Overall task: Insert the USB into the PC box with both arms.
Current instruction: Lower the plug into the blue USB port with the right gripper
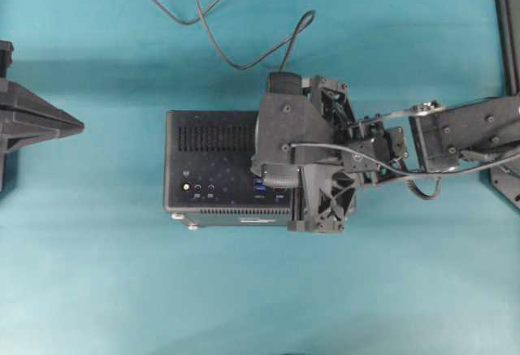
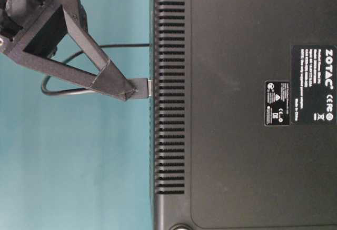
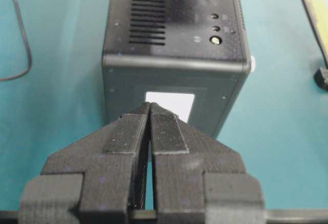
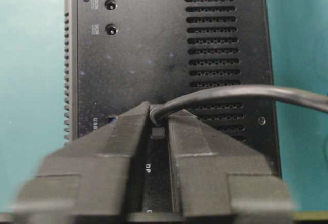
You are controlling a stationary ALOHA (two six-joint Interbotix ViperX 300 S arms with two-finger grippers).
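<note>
We see the right gripper (image 4: 159,119) over the PC box (image 1: 213,168), fingers around the USB plug (image 2: 145,88), which points at the box's face, nearly seated; whether it grips or releases, we cannot tell. The left gripper (image 3: 150,112) sits clenched and empty, beyond the box's left end.

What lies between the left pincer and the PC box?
Only bare teal table, per the overhead view; the left pincer, shut, stands apart from the PC box.
</note>
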